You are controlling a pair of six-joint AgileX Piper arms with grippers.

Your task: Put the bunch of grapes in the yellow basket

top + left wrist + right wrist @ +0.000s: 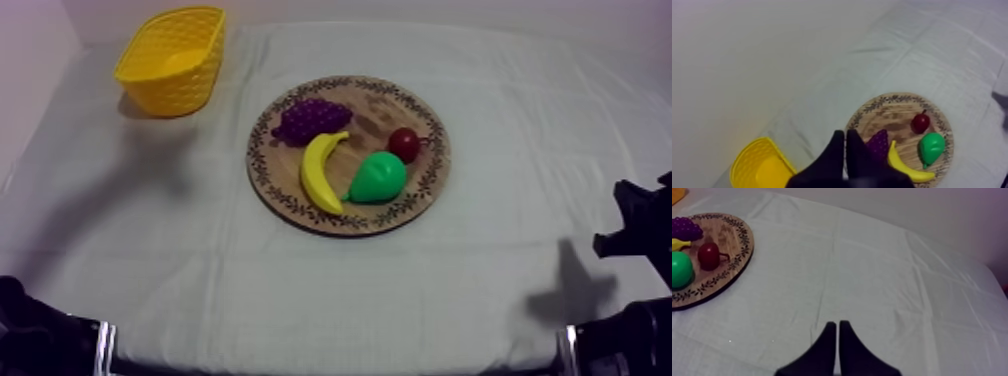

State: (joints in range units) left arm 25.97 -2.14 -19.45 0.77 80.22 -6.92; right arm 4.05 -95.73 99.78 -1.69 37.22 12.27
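The bunch of grapes (312, 120) lies at the wooden board's (432, 178) far left, well apart from our left gripper (845, 138) and right gripper (837, 326), both pressed together.

A matt grey-white cloth (150, 250) is seen, soft and marked by fold creases. The round wooden board (366, 118) is finished smooth, with faint grain and a dark pattern printed along its rim. The yellow basket (170, 75) is moulded in plastic with an openwork wall and a slight sheen. Smooth, shiny plastic is shown by the banana (318, 172), the pear (380, 178) and the small red fruit (404, 144); the bunch of grapes (312, 119) is knobbly and duller.
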